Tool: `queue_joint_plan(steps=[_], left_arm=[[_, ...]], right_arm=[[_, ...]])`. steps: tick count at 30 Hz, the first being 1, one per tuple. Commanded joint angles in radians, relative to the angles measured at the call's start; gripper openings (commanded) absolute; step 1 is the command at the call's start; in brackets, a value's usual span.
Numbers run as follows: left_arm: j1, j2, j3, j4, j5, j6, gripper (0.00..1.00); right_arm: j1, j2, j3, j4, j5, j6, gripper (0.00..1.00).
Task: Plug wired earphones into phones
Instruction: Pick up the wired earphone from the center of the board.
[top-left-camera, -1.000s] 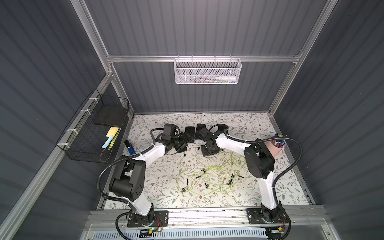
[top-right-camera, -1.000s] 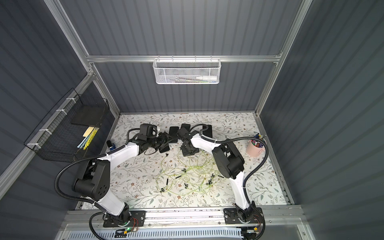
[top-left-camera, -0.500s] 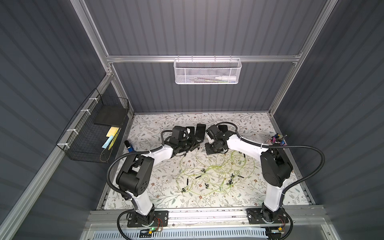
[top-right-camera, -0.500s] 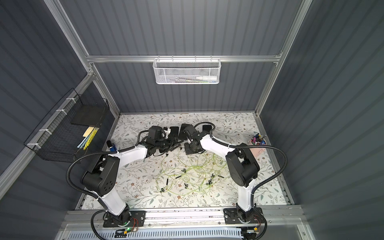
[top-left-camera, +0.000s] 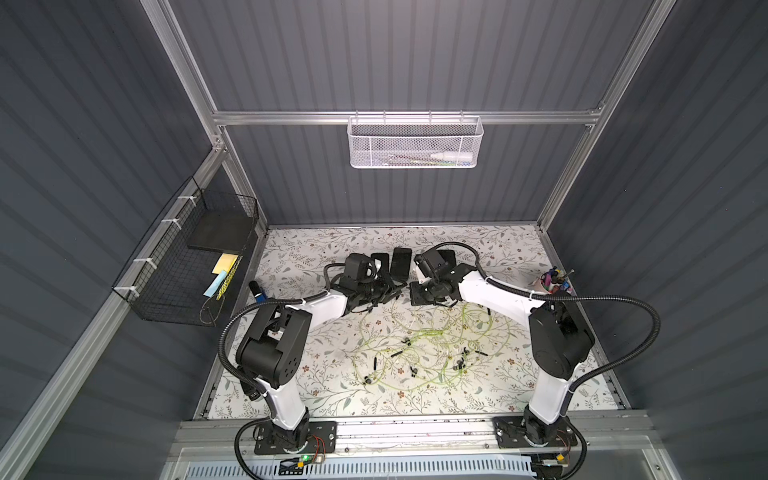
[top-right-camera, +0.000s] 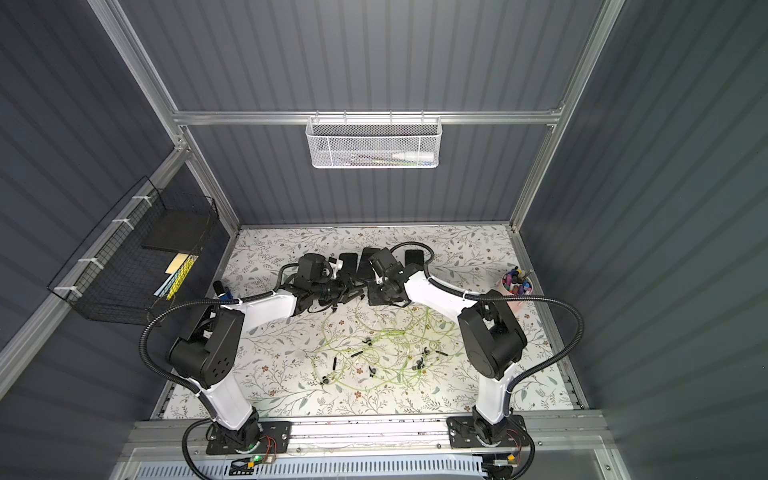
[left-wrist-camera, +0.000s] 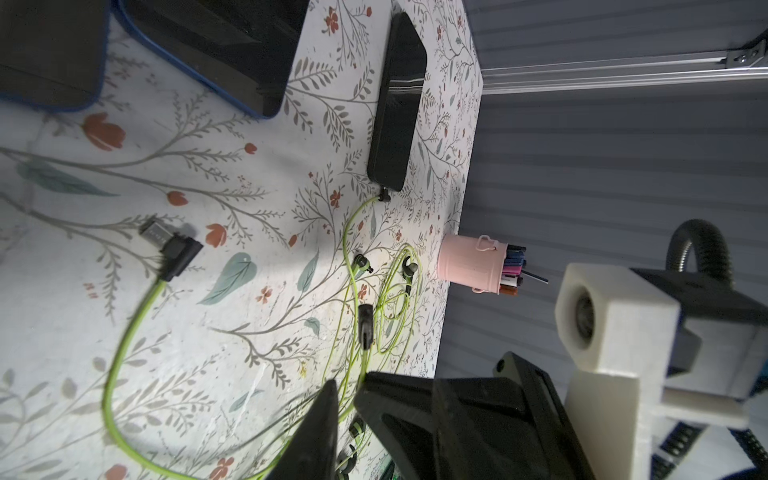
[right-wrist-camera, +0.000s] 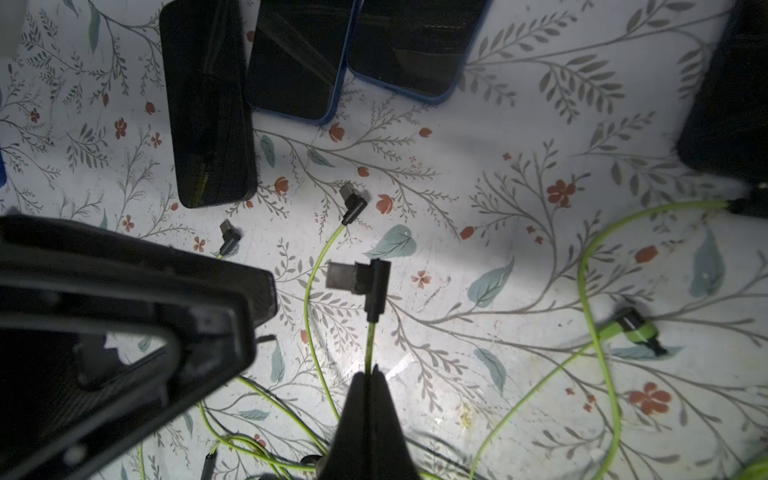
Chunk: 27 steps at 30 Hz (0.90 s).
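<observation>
Several black phones (right-wrist-camera: 208, 104) lie side by side at the back of the table, seen in a top view too (top-left-camera: 401, 262). One phone (left-wrist-camera: 399, 104) has a yellow-green cable plugged into its end. My right gripper (right-wrist-camera: 370, 376) is shut on an earphone cable, and its black angled plug (right-wrist-camera: 361, 282) sticks out just beyond the fingertips, above the table. My left gripper (top-left-camera: 392, 289) hovers right beside it. Both of its fingers (left-wrist-camera: 322, 432) show, standing apart with nothing in the jaws. The earphones tangle (top-left-camera: 415, 345) sprawls mid-table.
Two loose plugs (right-wrist-camera: 353, 203) (right-wrist-camera: 228, 237) lie just before the phones. A pink cup of pens (top-left-camera: 555, 282) stands at the right edge. A blue-and-black stick device (top-left-camera: 257, 291) lies at the left edge. Wire baskets hang on the left wall (top-left-camera: 187, 257) and back wall (top-left-camera: 415, 141).
My left gripper has slid right towards the right gripper and its jaws have narrowed. The right arm's elbow swung outward while its gripper stayed shut on the cable near the phones.
</observation>
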Motion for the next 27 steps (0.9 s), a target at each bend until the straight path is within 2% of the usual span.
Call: queue_joint_plan(steps=[1,6,11,15,23,27], left_arm=[[-0.007,0.015,0.013,-0.034,0.007,0.030,0.38],[-0.008,0.022,0.016,-0.032,-0.002,0.032,0.32],[-0.008,0.033,0.035,-0.047,0.000,0.054,0.31],[-0.008,0.041,0.044,-0.045,0.002,0.055,0.25],[-0.008,0.051,0.058,-0.059,-0.010,0.072,0.27],[-0.008,0.061,0.070,-0.065,-0.014,0.083,0.23]], right_arm=[[-0.003,-0.021,-0.014,0.004,-0.025,0.011,0.00],[-0.002,-0.030,-0.021,0.042,-0.054,0.012,0.00],[-0.002,-0.035,-0.027,0.053,-0.070,0.013,0.00],[-0.002,-0.034,-0.026,0.051,-0.077,0.009,0.00],[0.000,-0.032,-0.023,0.044,-0.096,-0.001,0.00],[0.002,-0.035,-0.025,0.038,-0.092,-0.007,0.00]])
